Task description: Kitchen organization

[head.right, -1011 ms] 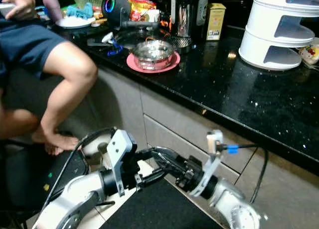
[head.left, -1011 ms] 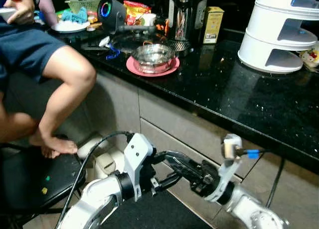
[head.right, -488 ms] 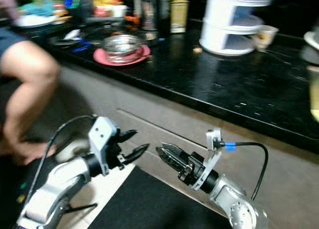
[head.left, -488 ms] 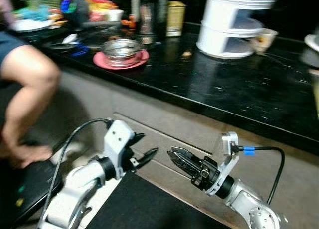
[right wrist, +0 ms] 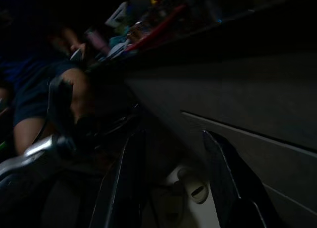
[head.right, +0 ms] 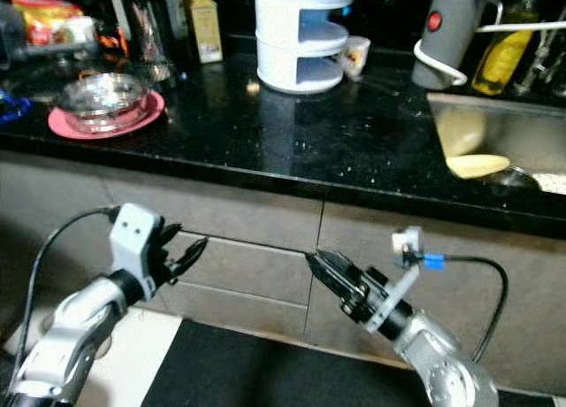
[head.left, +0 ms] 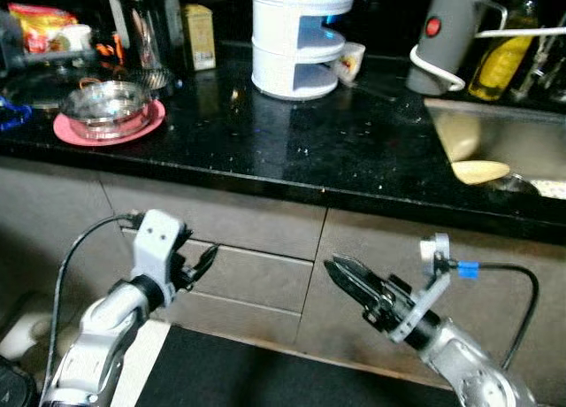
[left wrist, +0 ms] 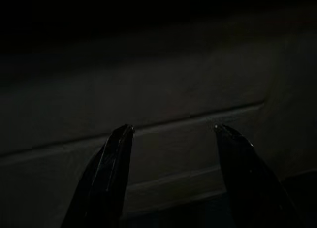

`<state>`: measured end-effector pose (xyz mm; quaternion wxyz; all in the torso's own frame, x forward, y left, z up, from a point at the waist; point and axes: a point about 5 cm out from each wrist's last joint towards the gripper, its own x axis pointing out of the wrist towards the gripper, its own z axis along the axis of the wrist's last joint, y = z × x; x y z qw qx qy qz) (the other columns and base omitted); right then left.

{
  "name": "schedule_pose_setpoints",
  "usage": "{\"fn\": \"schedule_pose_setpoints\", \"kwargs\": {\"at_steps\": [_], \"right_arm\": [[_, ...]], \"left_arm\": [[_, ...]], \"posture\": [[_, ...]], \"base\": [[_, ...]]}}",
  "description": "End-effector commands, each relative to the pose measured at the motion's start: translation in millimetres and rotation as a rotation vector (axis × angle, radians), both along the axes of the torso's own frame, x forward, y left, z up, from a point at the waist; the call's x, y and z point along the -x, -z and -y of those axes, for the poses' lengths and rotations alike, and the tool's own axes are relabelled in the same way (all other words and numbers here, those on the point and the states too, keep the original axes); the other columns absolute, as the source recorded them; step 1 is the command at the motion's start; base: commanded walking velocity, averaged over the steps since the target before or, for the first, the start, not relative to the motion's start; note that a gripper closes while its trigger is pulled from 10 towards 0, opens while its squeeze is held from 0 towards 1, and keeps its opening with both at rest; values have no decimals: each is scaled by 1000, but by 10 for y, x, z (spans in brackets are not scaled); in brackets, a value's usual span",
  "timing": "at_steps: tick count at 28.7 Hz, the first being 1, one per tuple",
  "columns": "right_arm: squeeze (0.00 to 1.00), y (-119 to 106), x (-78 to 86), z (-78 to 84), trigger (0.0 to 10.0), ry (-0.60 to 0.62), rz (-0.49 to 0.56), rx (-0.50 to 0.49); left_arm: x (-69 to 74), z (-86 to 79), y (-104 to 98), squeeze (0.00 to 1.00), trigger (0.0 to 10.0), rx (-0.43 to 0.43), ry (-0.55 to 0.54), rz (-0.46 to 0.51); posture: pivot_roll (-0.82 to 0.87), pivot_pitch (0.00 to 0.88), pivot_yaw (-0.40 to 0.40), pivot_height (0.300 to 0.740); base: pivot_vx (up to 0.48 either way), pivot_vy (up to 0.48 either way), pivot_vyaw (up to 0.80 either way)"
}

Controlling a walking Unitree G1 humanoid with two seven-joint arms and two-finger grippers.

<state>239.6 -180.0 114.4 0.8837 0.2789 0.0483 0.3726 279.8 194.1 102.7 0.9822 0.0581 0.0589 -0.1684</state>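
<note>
The steel bowl [head.left: 106,106] on its pink plate [head.left: 147,126] sits at the left end of the black table [head.left: 354,155], well left of the white tiered rack [head.left: 296,40]. Below the table edge, left gripper [head.left: 202,264] and right gripper [head.left: 347,279] hang empty, jaws parted. This looks like the approach step; next calls for raising an arm toward the table.

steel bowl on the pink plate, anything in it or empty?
Looks empty. The steel bowl sits upright on the pink plate on the black counter, and its shiny inside shows nothing in it.
</note>
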Motion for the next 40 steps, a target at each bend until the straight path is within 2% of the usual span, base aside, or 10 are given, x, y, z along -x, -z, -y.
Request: {"fn": "schedule_pose_setpoints", "kwargs": {"at_steps": [1, 6, 8, 12, 13, 19, 20, 23, 30, 40], "right_arm": [[0, 88, 4, 105, 10000, 78, -26, 44], [0, 173, 13, 206, 10000, 150, -56, 69], [0, 281, 41, 313, 10000, 208, -91, 123], [0, 529, 107, 561, 10000, 396, -186, 279], [0, 529, 107, 561, 10000, 396, -186, 279], [0, 778, 208, 703, 10000, 568, -282, 429], [0, 890, 262, 782, 10000, 653, -331, 507], [0, 996, 334, 863, 10000, 719, -346, 651], [0, 1109, 420, 877, 10000, 755, -376, 735], [0, 1147, 396, 851, 10000, 772, -345, 677]], "left_arm": [[39, -165, 186, 0, 10000, -28, -75, -61], [86, -191, 339, 0, 10000, -46, -88, -120], [123, -218, 465, 0, 10000, -76, -113, -162], [222, -283, 689, 0, 10000, -132, -167, -249], [222, -283, 689, 0, 10000, -132, -167, -249], [347, -345, 900, 0, 10000, -147, -199, -338], [419, -416, 1012, 0, 10000, -167, -222, -381], [547, -551, 1207, 0, 10000, -191, -256, -458], [722, -665, 1382, 0, 10000, -184, -306, -534], [762, -699, 1432, 0, 10000, -89, -326, -542]], "posture": [[-53, 0, 14, 740], [-59, 0, 20, 740], [-59, 0, 22, 740], [-66, 0, 25, 740], [-66, 0, 25, 740], [-67, 1, 35, 740], [-66, 6, 38, 740], [-62, 11, 36, 740], [-62, 18, 33, 740], [-62, 4, 22, 740]], "base": [[0, 0, 0], [0, 0, 0], [0, 0, 0], [0, 0, 0], [0, 0, 0], [0, 0, 0], [0, 0, 0], [0, 0, 0], [0, 0, 0], [0, 0, 0]]}}
